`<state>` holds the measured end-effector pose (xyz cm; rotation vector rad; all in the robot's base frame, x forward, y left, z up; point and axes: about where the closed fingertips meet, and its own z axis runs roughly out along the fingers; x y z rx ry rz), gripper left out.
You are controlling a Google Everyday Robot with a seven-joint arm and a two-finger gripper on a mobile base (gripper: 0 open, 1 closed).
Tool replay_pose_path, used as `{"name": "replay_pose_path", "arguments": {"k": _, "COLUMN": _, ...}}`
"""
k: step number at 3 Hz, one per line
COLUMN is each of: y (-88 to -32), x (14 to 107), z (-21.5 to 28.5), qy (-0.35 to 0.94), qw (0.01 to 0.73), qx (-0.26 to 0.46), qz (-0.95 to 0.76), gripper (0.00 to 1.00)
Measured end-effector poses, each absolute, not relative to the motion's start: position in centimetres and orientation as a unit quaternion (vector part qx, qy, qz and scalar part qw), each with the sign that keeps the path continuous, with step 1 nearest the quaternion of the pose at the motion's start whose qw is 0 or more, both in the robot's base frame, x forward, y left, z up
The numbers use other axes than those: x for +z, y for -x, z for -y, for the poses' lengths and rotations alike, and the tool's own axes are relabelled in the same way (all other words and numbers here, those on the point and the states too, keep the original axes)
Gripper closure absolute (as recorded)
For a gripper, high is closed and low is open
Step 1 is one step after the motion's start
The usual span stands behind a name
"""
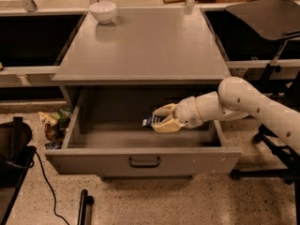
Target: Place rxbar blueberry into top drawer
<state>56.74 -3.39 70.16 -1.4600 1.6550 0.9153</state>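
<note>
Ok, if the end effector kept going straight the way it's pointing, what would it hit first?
The end effector, holding the rxbar blueberry, sits inside the top drawer and points toward that drawer's side wall at picture left. That wall looks first in line, though depth is unclear.

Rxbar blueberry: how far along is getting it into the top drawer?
Done: the top drawer stands open, and the gripper is inside it. In hand: the rxbar blueberry, clamped in the gripper. Left: letting go of the bar in the drawer and drawing the gripper out.
</note>
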Motion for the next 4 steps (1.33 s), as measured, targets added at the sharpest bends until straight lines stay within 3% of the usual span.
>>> {"name": "replay_pose_path", "arguments": {"k": 1, "y": -57.8, "x": 68.0, "z": 4.3, "qy": 0.561, "qw": 0.345, "qx": 0.341, "qz": -0.671, "gripper": 1.00}}
{"name": "replay_pose_path", "arguments": {"k": 4, "y": -60.0, "x": 67.0, "z": 5.7, "qy": 0.553, "qw": 0.329, "qx": 0.297, "qz": -0.705, "gripper": 0.34}}
